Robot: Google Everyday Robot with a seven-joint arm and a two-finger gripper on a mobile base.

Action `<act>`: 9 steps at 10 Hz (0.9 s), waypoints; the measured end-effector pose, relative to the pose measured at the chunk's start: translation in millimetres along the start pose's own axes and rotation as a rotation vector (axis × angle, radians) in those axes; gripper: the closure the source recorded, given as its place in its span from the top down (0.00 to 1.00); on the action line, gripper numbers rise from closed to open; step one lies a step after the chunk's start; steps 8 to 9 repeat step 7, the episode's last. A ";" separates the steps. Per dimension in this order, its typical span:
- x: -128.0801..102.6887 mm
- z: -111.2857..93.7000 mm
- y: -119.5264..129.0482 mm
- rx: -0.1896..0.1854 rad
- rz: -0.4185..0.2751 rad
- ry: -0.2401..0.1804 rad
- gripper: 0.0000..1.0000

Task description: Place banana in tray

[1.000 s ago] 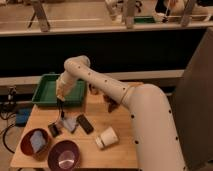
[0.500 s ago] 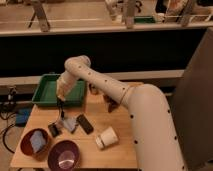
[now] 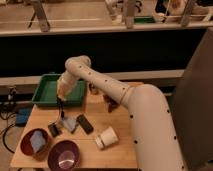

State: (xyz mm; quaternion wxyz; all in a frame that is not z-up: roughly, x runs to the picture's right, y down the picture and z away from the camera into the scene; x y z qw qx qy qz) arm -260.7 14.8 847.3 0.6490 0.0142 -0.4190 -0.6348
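To the left of and below the gripper (image 3: pixel 61 104) sit two maroon bowls (image 3: pixel 35 142). The gripper hangs at the near rim of the green tray (image 3: pixel 47 92), which lies just behind it. To its right lies a tipped white cup (image 3: pixel 106 137). I cannot make out the banana, so the step is hard to judge; the likely next move is letting go over the tray.

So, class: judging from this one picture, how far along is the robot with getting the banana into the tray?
Done: the arm has reached the green tray, and the claw hangs at its front rim. In hand: probably the placing, though no banana can be made out at the claw or in the tray. Left: confirming the banana sits in the tray, then pulling clear of the maroon bowls and the white cup.
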 end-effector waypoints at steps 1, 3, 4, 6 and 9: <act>-0.1 0.1 0.5 0.000 0.000 -0.001 0.66; 0.1 0.3 1.7 0.001 -0.001 -0.003 0.74; 0.6 0.2 2.6 0.000 -0.002 -0.003 0.74; 0.9 0.3 3.4 0.001 -0.003 -0.004 0.74; 1.3 0.2 3.6 0.001 -0.005 -0.004 0.76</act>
